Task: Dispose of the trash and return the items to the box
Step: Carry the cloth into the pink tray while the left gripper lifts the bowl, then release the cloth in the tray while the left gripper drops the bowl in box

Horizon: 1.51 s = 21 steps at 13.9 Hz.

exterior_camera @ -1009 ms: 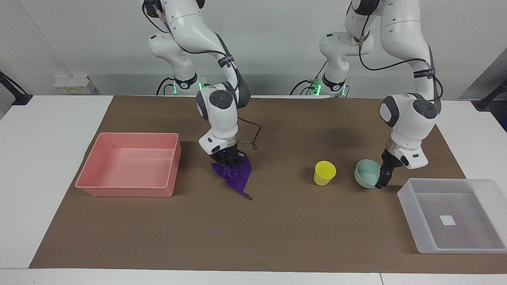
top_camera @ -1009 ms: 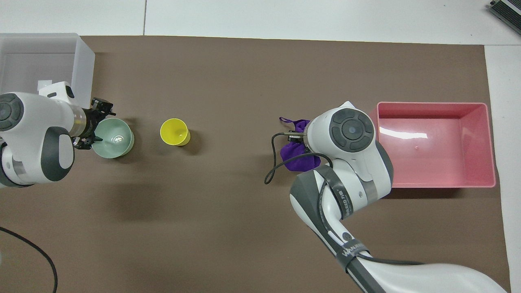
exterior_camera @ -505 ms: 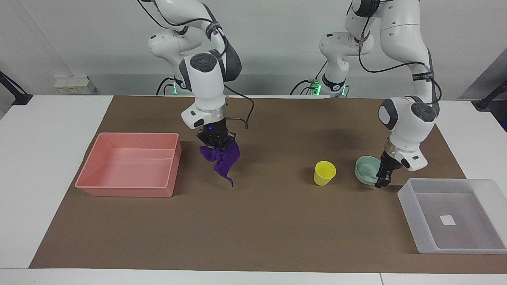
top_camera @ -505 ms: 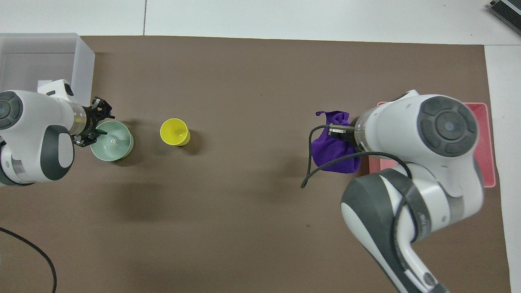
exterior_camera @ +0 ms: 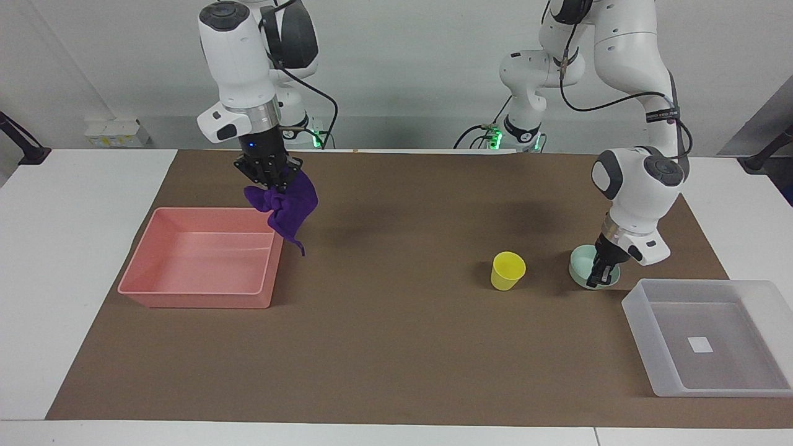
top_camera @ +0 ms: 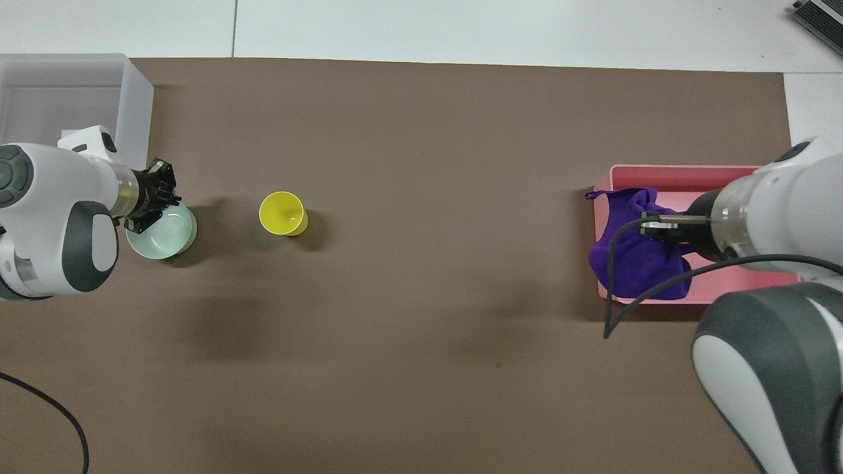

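One cloth [exterior_camera: 284,204] under right end effector [exterior_camera: 267,179] (gripped)

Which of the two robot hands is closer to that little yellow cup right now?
The left. Its end effector is down at the mint-green bowl beside the yellow cup. The right end effector is raised at the pink tray, holding the purple cloth.

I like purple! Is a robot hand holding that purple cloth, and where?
Yes. The right gripper pinches the purple cloth by its bunched top, over the pink tray.
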### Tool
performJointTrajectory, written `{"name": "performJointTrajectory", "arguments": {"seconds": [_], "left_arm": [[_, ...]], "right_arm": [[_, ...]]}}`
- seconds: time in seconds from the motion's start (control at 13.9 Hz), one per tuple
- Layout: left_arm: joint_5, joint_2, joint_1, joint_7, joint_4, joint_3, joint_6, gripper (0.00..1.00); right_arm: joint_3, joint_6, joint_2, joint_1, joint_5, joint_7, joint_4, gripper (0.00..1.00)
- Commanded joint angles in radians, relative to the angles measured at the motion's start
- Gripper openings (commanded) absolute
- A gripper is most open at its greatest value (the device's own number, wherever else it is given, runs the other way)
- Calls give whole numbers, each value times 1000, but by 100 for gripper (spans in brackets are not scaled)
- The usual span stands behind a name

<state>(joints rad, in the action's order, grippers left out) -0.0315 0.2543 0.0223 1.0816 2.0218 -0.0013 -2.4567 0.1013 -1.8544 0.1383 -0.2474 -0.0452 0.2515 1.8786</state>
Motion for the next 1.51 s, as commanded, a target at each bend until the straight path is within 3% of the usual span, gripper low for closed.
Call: {"name": "performJointTrajectory", "arguments": {"seconds": [0.0,0.43,0.72,0.94,1.15,1.44], "left_arm": [[-4,-4,27,44,-29,7,37,0],[-2,17,36,55,-323,7,338,0],[-4,117,15,58,-594,18,562,0],[-2,178,-33,58,-716,55,581,0],[-2,308,-74,57,-901,89,585,0],[30,440,-114,55,-1054,92,552,0]], "right_arm": [[-9,31,0,74,-7,-130,-23,0],[-8,15,0,195,-4,-297,-12,0],[-8,-67,-20,313,4,-420,54,0],[-8,-143,-54,370,5,-465,103,0],[-8,-230,-130,389,30,-457,112,0],[-9,-388,-189,375,67,-443,192,0]]}}
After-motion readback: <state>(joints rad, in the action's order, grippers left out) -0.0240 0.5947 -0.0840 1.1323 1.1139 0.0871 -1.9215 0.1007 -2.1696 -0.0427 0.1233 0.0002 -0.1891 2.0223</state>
